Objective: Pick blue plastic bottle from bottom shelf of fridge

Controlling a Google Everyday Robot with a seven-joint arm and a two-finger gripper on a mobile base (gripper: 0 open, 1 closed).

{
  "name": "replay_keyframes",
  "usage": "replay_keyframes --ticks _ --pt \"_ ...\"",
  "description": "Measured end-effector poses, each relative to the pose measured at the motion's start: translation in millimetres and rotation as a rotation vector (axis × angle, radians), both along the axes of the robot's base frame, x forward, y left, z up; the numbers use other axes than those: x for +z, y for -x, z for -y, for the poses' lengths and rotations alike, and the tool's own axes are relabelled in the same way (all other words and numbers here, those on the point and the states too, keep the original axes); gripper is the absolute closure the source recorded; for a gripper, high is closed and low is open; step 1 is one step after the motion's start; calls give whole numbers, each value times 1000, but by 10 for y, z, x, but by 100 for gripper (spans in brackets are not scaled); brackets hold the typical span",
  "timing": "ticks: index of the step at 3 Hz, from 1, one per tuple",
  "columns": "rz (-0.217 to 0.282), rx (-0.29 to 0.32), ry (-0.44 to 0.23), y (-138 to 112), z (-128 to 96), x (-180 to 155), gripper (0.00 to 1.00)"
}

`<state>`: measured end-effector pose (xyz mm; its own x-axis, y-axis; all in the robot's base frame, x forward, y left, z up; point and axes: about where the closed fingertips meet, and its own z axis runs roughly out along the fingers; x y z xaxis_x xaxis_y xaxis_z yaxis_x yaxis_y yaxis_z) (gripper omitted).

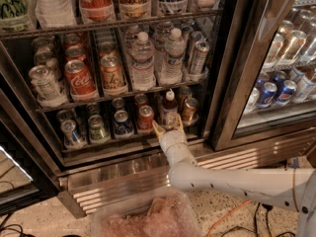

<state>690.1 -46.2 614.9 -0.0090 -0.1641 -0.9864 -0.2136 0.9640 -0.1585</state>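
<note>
The blue plastic bottle stands upright on the bottom shelf of the fridge, with a white cap, narrow neck and dark label band, between a red can and a copper can. My gripper is right in front of the bottle's lower body, fingers spread open to either side of it, not closed on it. The white arm reaches in from the lower right.
Cans line the bottom shelf: an orange-red can left of the bottle, a copper can right, blue and green cans further left. Clear water bottles and cola cans stand on the shelf above. Steel grille below; a closed glass door at right.
</note>
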Motion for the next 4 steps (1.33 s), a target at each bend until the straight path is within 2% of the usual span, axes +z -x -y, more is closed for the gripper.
replay_keyframes --ticks 1,2,3,4 --pt "-16 22 1 -116 -65 -42 35" --pt "-27 19 -4 -227 -1 -73 36" --pt "-27 3 -6 -330 92 -73 43" --pt "-27 -9 -6 -418 159 -74 42"
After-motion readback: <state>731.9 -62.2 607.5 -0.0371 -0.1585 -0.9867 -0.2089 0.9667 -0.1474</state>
